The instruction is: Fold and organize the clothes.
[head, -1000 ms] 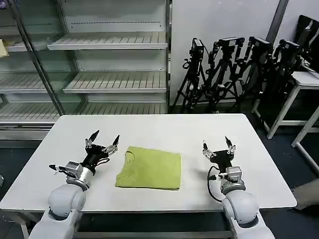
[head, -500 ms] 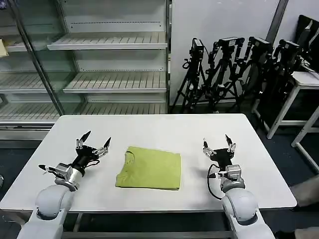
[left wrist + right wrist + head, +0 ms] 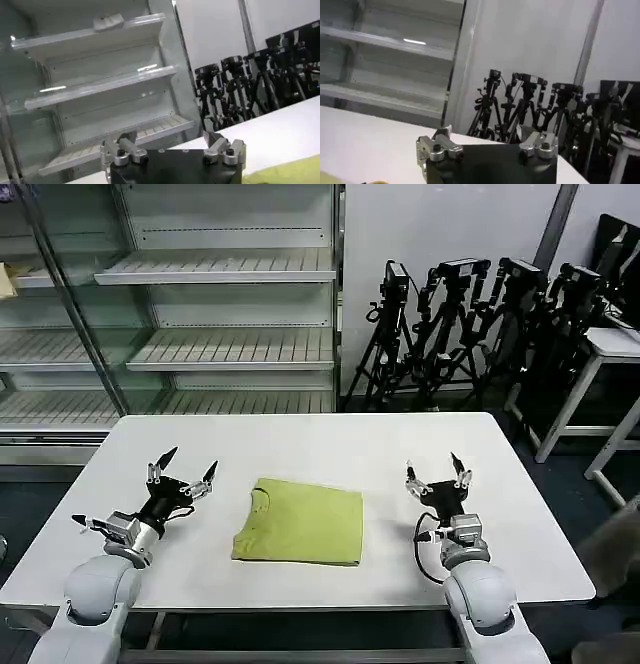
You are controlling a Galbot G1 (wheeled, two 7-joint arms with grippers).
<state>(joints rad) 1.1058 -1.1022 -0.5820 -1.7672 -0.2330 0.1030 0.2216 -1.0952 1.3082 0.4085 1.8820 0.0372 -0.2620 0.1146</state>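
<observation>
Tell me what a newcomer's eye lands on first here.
The lime T-shirt, folded into a neat rectangle, lies at the middle of the white table. The left gripper and the right gripper hover open on either side of it, apart from the cloth. Behind the table stand bare shelves and a cluster of black tripods.

The shirt point(image 3: 300, 522) is folded up, so whatever's on its underside or tucked-in layers can't be made out. In the left wrist view just a corner of it point(image 3: 295, 174) pokes in at the edge, and in the right wrist view only a sliver point(image 3: 330, 179). Both wrist views show the fingertips. The shelves point(image 3: 225, 324) run off the frame.
</observation>
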